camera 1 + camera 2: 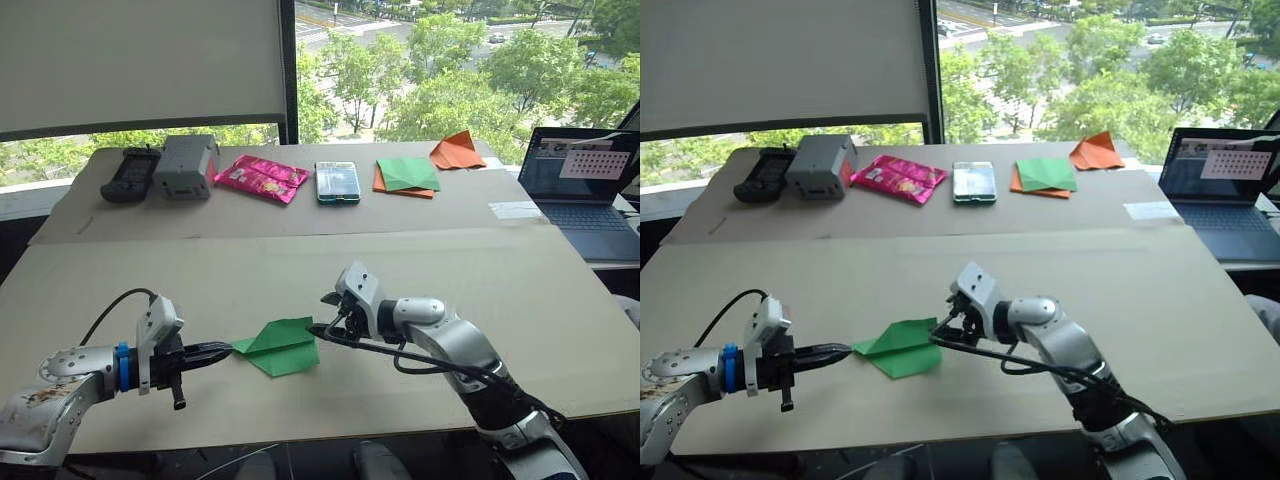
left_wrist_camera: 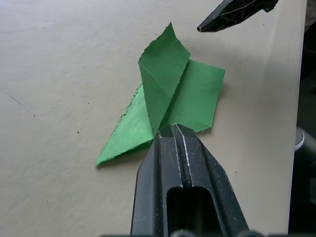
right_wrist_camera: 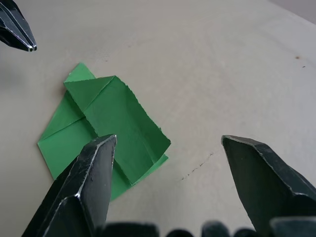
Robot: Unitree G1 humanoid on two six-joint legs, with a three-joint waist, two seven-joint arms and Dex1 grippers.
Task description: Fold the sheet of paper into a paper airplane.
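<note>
Nearest, the left tool (image 1: 222, 349) lies low over the bench (image 1: 520, 300) with its two black fingers pressed together, their tip at the pointed end of the paper airplane (image 1: 281, 345); whether it actually pinches the paper or merely touches it I cannot tell. Across the green wedge, the right tool (image 3: 168, 148) has its fingers spread wide, one finger over the blunt end of the paper and the other over bare bench.

The paper airplane lies flat between the two tools, near the front edge of the bench, with one folded flap standing up a little along the centre crease. It looks thin, very light and limp, with ragged edges, so it will likely slide or crumple under a sideways push and tear if tugged. I would judge the layered centre crease the best place to pinch, where the folds give some stiffness, rather than a single-layer wing.

Farther back lie a black controller (image 1: 129, 174), a grey box (image 1: 186, 165), a pink packet (image 1: 262, 178), a small clear-topped plastic case, a green-and-orange paper stack (image 1: 407, 176), an orange paper shape (image 1: 457, 152) and, at the right, a laptop (image 1: 585, 185).
</note>
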